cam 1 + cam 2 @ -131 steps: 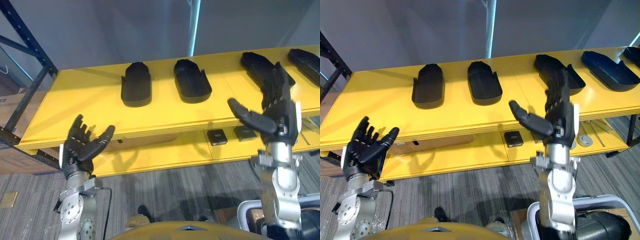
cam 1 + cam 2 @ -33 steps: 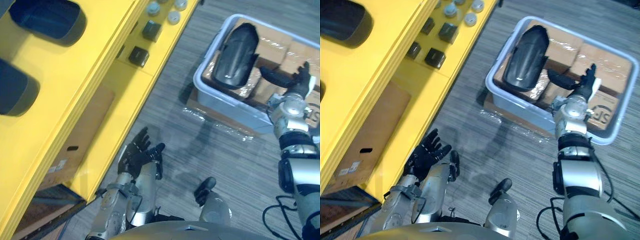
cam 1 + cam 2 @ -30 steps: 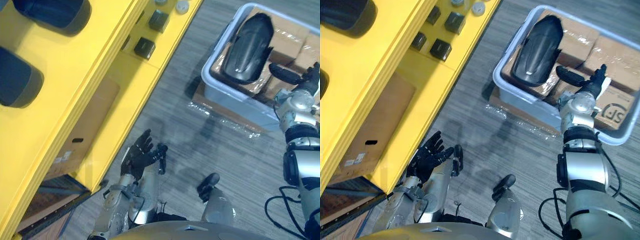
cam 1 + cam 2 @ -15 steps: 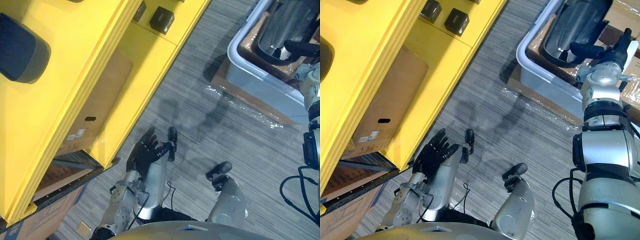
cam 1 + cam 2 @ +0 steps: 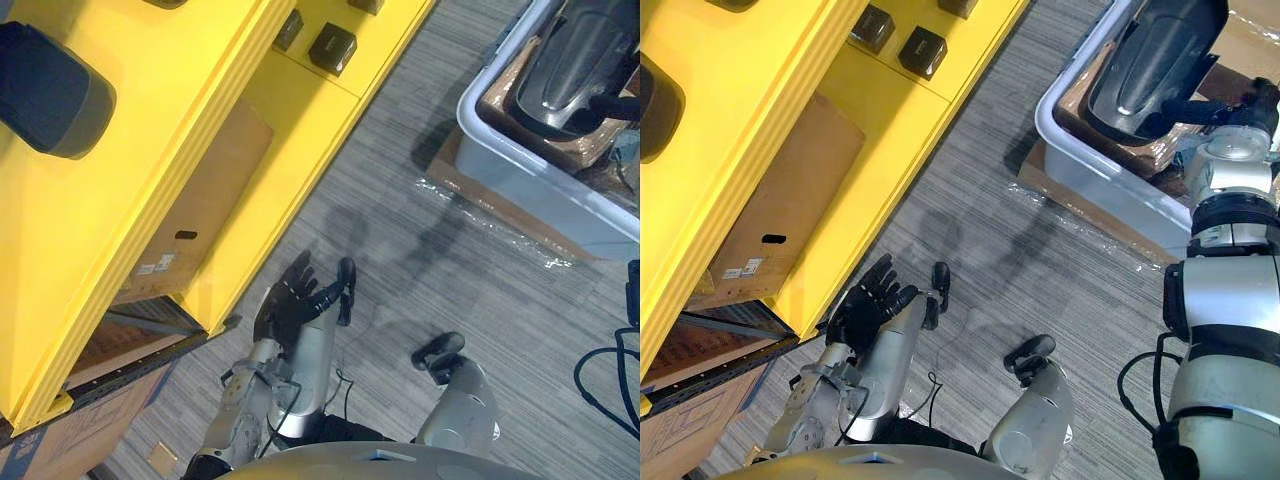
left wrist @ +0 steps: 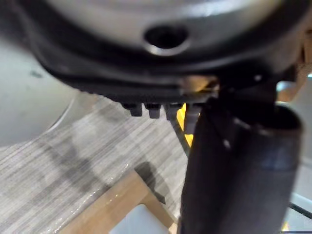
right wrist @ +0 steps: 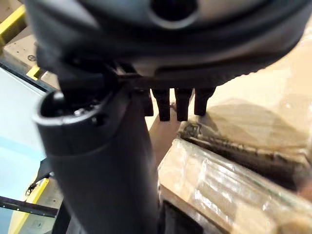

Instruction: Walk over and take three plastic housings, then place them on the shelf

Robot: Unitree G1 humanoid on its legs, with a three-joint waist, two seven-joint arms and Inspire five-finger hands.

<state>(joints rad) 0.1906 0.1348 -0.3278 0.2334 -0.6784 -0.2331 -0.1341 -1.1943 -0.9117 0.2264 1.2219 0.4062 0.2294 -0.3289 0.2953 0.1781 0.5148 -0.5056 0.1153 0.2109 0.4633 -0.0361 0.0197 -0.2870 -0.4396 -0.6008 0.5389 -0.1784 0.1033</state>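
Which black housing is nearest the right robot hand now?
The housing in the grey bin, right beside the right robot hand; the other housing lies far off on the yellow shelf.

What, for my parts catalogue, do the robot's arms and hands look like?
The left arm and right arm are silver-grey, made of rounded, jointed segments. The left hand and right hand are dark, nearly black, each with slim fingers and a thicker thumb.
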